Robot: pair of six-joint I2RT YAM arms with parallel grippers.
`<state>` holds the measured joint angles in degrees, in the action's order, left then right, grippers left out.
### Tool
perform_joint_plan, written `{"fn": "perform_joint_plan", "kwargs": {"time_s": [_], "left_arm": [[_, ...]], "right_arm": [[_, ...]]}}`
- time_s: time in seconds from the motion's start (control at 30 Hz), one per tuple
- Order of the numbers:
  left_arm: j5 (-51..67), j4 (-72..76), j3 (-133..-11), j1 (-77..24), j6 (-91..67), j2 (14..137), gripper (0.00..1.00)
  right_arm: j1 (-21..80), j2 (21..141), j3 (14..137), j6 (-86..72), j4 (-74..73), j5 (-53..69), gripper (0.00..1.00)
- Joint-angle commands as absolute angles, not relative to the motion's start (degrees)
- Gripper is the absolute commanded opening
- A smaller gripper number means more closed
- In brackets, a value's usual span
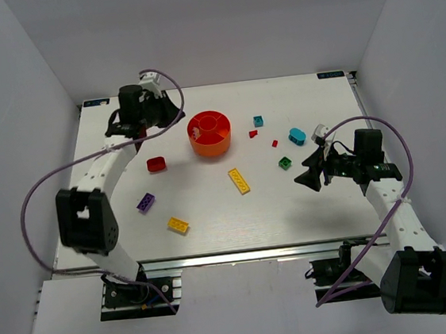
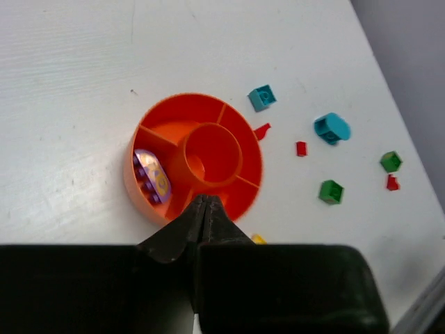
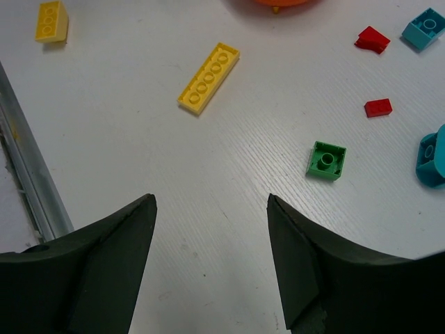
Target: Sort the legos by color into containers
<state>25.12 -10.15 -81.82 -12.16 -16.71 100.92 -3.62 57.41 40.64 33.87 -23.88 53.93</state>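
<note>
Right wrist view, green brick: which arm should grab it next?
Right. The right gripper is open, the green brick just ahead of its fingers. The left gripper is shut by the bowl, farther off.

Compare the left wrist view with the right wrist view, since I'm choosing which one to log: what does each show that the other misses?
Only the left wrist view shows the inside of the orange-red bowl, with a purple brick lying in one wedge, and the shut left gripper. Only the right wrist view shows the small yellow brick and the open right gripper. Both show the green brick, the square cyan brick and two red pieces.
</note>
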Motion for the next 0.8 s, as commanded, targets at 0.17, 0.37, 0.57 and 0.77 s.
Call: {"fn": "perform_joint_plan", "kwargs": {"time_s": [0.17, 0.37, 0.57, 0.77], "left_arm": [[15.7, -16.6, -61.5, -11.6, -18.1, 70.9, 0.08], [5.4, -27.6, -54.2, -11.6, -17.6, 60.5, 0.56], [-3.4, -32.4, -50.2, -11.6, -17.3, 57.3, 0.82], [-3.9, -33.6, -48.9, -11.6, -14.6, 60.3, 0.84]], "right_arm": [[-3.3, 58.1, 41.4, 41.4, -26.4, 58.4, 0.51], [-1.1, 58.2, 40.1, 44.4, -27.2, 61.0, 0.60], [1.7, 58.8, 39.5, 42.7, -25.2, 58.9, 0.70], [1.8, 58.9, 39.8, 42.4, -25.4, 58.5, 0.71]]}}
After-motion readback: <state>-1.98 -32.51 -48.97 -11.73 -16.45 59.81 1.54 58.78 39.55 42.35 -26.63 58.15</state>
